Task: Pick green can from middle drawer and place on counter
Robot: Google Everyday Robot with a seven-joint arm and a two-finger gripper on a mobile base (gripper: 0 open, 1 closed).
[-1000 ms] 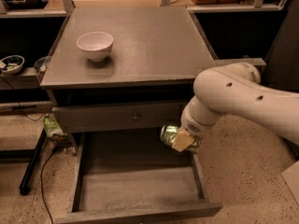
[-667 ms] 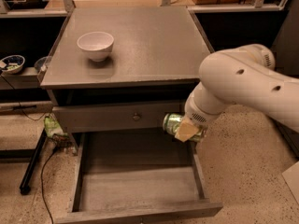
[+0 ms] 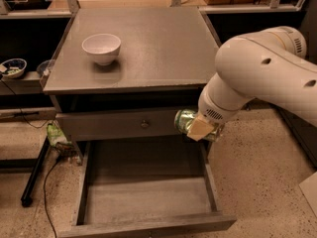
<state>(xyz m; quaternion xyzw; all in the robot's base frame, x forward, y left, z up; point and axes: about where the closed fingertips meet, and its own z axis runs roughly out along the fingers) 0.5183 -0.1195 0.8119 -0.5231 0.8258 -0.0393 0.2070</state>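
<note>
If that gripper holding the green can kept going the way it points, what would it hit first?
Probably the open drawer below it. The gripper, shut on the green can above the open middle drawer, points mostly down toward it, can leading; depth is unclear.

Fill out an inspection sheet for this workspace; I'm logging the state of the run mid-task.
Surface: counter is flat and grey, with a white bowl on its left part.
Job's things: green can is held in the air over the right side of the open middle drawer, below counter level.
Clutter: greenish packet on the floor by the cabinet's left leg.
Grippers: gripper is shut on the green can, just under the counter's right front edge.
Cables: black cable on the floor left of the drawer.
Surroundings: speckled floor; small dish on the left ledge.
</note>
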